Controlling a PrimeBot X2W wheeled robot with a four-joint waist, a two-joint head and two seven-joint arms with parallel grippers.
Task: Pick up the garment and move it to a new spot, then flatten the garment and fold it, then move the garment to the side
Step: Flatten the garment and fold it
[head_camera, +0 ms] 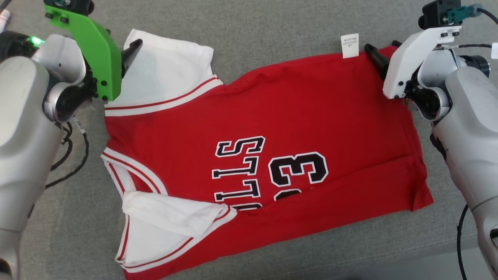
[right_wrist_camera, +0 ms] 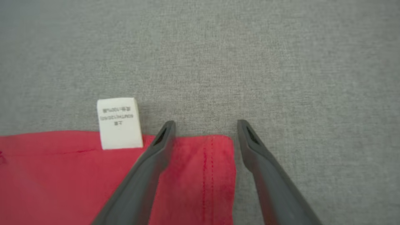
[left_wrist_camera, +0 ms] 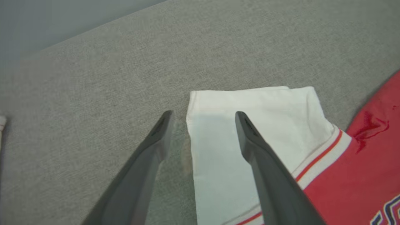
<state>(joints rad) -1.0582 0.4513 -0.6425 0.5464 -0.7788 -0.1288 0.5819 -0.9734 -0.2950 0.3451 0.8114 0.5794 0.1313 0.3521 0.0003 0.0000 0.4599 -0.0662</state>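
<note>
The red garment (head_camera: 280, 116) was laid across the middle of the head view, long axis left to right, white sleeves at the left, hem at the right. "LLS" and "3" were printed sideways; the white tag (head_camera: 349, 46) was unreadable. The left gripper (left_wrist_camera: 203, 114), over the upper-left sleeve (head_camera: 167, 70), and the right gripper (right_wrist_camera: 204, 123), at the upper-right hem corner, were spread wide and empty.

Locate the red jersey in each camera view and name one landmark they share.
Head view: the jersey lies across the centre.
Left wrist view: its white sleeve sits centre-right, red body at the right edge.
Right wrist view: its red corner fills the lower left, white label on its edge.
Shared landmark: the grey woven surface underneath.
</note>
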